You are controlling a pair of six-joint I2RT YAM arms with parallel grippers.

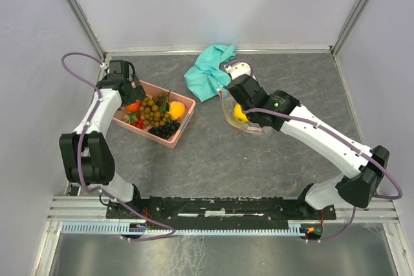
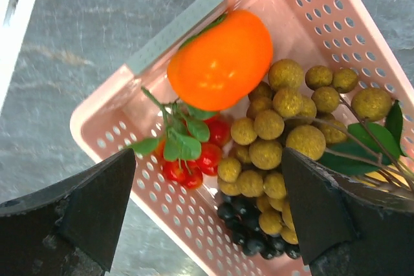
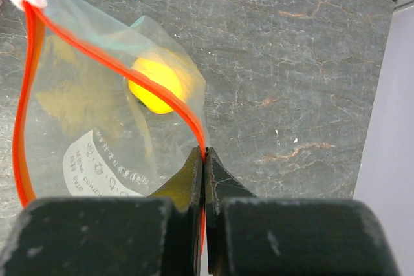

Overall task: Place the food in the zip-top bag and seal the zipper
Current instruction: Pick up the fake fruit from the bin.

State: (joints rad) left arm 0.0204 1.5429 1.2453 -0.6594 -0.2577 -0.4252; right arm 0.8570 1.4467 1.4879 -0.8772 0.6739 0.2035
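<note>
The bag (image 3: 97, 121) was clear and crinkled, with a printed white label (image 3: 103, 166) and a red-orange zipper (image 3: 84, 44) running around its open mouth. It was positioned right of the centre of the bench (image 1: 213, 159), near the teal cloth (image 1: 208, 69) at the far edge. One yellow fruit (image 3: 155, 85) sat inside. The right gripper (image 3: 204, 159) was clamped tight on the zipper. The left gripper (image 2: 208, 159) hung with fingers wide above the pink basket (image 2: 97, 121), left of centre, which held an orange fruit (image 2: 220, 59), brown berries (image 2: 272, 127), red pieces (image 2: 194, 159) and dark berries (image 2: 249, 227).
</note>
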